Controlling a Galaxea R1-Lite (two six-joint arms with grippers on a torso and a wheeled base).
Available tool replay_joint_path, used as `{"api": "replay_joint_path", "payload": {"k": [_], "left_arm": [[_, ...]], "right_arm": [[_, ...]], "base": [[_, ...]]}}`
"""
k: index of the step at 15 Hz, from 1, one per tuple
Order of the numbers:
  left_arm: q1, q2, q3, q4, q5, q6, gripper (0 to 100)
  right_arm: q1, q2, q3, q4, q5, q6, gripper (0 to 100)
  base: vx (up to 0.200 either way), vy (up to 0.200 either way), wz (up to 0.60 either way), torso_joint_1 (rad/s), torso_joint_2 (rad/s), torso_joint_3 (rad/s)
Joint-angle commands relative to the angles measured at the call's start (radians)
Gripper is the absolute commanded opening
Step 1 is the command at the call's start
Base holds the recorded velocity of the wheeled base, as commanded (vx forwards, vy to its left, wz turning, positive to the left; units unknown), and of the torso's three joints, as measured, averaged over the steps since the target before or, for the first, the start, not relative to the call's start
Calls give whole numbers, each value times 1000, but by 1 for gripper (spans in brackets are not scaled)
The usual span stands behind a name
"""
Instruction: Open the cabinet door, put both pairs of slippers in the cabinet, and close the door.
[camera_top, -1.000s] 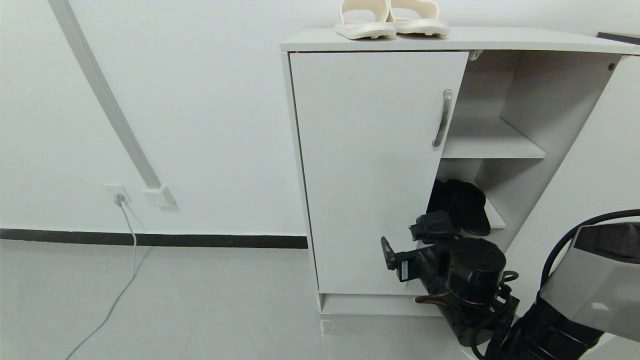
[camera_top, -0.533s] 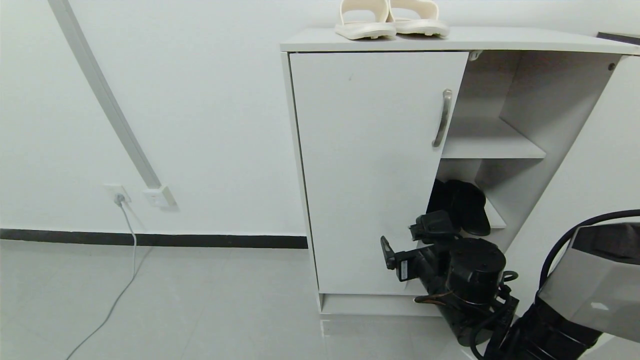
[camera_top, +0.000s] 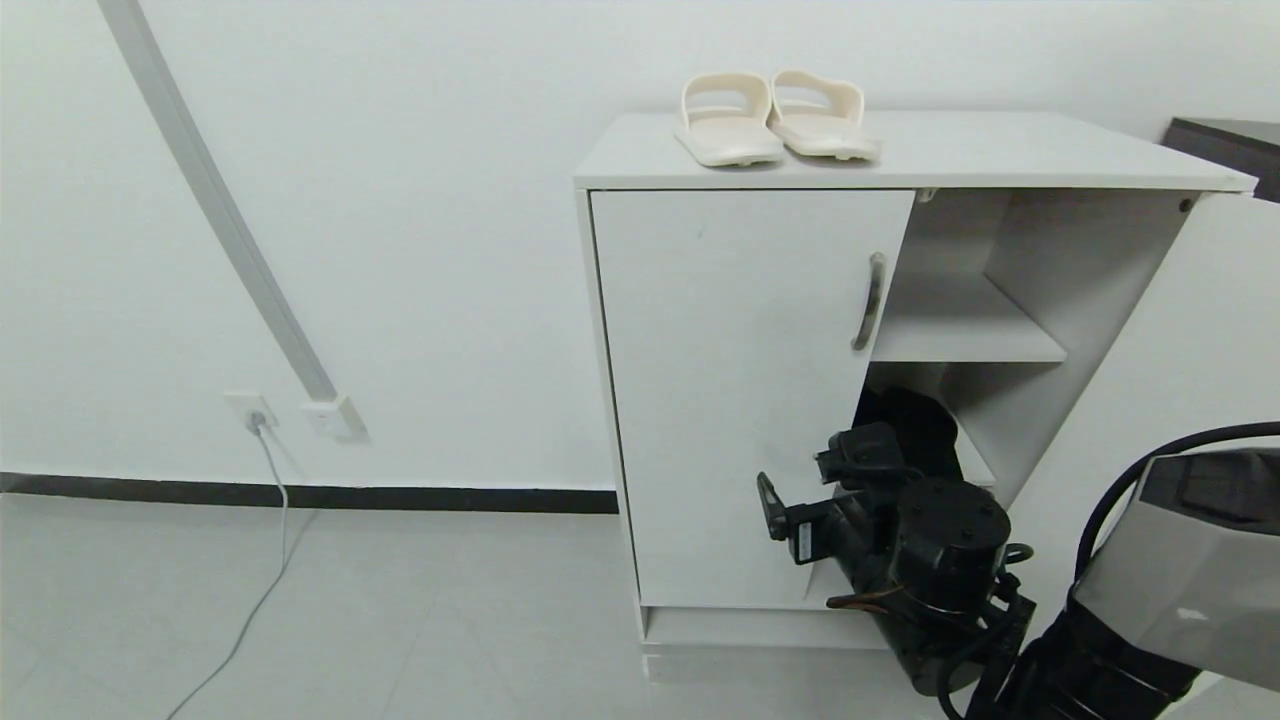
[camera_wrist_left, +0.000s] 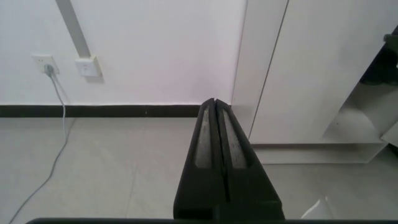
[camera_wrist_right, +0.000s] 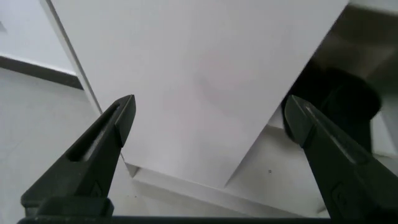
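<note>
A white cabinet (camera_top: 960, 150) stands against the wall. Its left door (camera_top: 730, 380) is shut and its right door (camera_top: 1195, 340) is swung wide open. A cream pair of slippers (camera_top: 775, 120) lies on the cabinet top. A black pair of slippers (camera_top: 925, 425) rests on the lower shelf inside, also seen in the right wrist view as black slippers (camera_wrist_right: 345, 99). My right gripper (camera_top: 815, 480) is open and empty, low down in front of the shut door's inner edge, close to the black pair; its own view shows the right gripper (camera_wrist_right: 210, 106) facing the door panel. My left gripper (camera_wrist_left: 214, 102) is shut, empty, above the floor left of the cabinet.
The upper shelf (camera_top: 960, 335) inside holds nothing. A metal handle (camera_top: 868, 300) runs along the shut door's inner edge. A wall socket (camera_top: 250, 410) with a grey cable (camera_top: 255, 600) trailing over the floor sits left of the cabinet. Open floor lies to the left.
The head view has shifted, so the cabinet sits lower in the picture and its whole top shows. Neither slippers, doors nor the right gripper have visibly moved.
</note>
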Motion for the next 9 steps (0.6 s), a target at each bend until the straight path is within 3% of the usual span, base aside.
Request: {"api": "replay_joint_path", "payload": {"k": [1, 9], "left_arm": [[2, 1, 0, 0, 0, 0, 0], [2, 1, 0, 0, 0, 0, 0]], "right_arm": [[0, 0, 1, 0, 0, 0, 100], [2, 3, -1, 2, 1, 0, 100]], "base": [[0, 0, 0, 110, -476, -349], [0, 0, 0, 148, -469, -329]]}}
